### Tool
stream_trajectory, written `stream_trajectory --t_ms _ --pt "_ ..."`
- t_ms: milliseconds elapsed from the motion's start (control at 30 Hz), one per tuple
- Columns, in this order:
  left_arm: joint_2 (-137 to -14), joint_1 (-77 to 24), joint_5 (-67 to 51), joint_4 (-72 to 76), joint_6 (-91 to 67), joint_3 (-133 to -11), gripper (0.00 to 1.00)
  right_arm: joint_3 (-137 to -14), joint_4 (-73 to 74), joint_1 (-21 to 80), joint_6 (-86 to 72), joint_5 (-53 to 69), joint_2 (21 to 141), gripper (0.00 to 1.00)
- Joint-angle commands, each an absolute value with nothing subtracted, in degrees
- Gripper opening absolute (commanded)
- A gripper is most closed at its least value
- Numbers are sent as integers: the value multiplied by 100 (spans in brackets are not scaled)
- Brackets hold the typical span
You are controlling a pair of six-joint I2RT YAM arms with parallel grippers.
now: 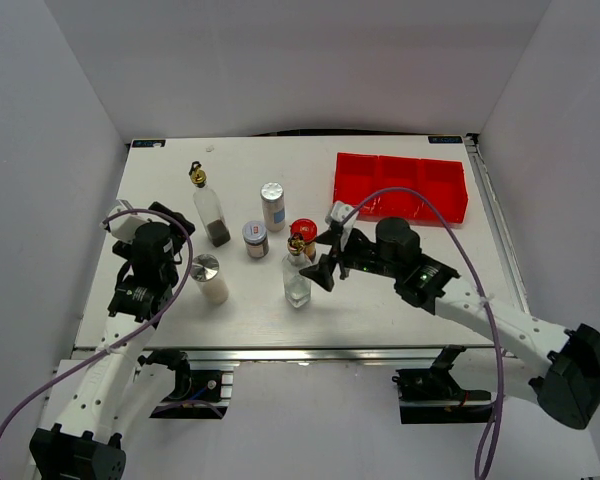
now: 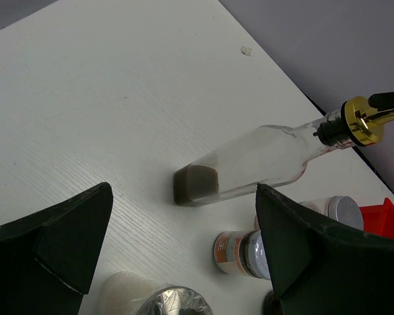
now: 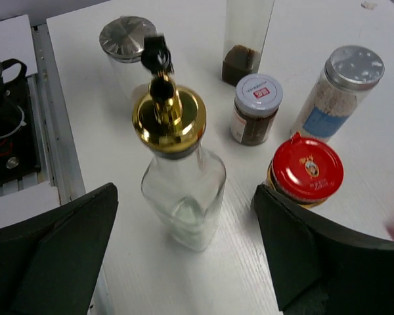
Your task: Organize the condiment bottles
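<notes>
A clear glass bottle with a gold pourer [image 1: 297, 272] [image 3: 184, 193] stands just ahead of the open fingers of my right gripper [image 1: 326, 256] [image 3: 185, 223], untouched. A red-lidded dark jar [image 1: 303, 231] [image 3: 306, 172] stands just behind it. A second tall bottle with dark liquid [image 1: 212, 212] [image 2: 249, 164] stands ahead of my open, empty left gripper [image 1: 183, 240] [image 2: 184, 252]. A silver-lidded small jar [image 1: 255, 238] [image 2: 240, 252] [image 3: 256, 108] is mid-table. One silver-capped white shaker [image 1: 209, 278] [image 2: 148, 298] is close to the left gripper. The other shaker [image 1: 272, 205] [image 3: 341, 92] stands farther back.
A red three-compartment tray [image 1: 400, 187] lies at the back right, its corner showing in the left wrist view [image 2: 389, 220]. White walls close in the table on three sides. A purple cable loops over each arm.
</notes>
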State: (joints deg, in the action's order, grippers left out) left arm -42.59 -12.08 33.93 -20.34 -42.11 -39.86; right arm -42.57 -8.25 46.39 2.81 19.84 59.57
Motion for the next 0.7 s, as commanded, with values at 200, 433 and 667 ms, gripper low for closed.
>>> stream_trajectory --t_ms 200,433,667 --pt "-4157 -1195 3340 -1820 -4017 -3929 98 -4992 -2012 5080 624 1442 6969 88" --pt "-4140 -1187 3357 -1793 -3999 -3902 98 -5001 -2329 5133 466 1398 7251 59" --pt "-4043 -1195 3314 -1723 -3990 -3832 98 -4869 -2163 5124 369 705 6638 19"
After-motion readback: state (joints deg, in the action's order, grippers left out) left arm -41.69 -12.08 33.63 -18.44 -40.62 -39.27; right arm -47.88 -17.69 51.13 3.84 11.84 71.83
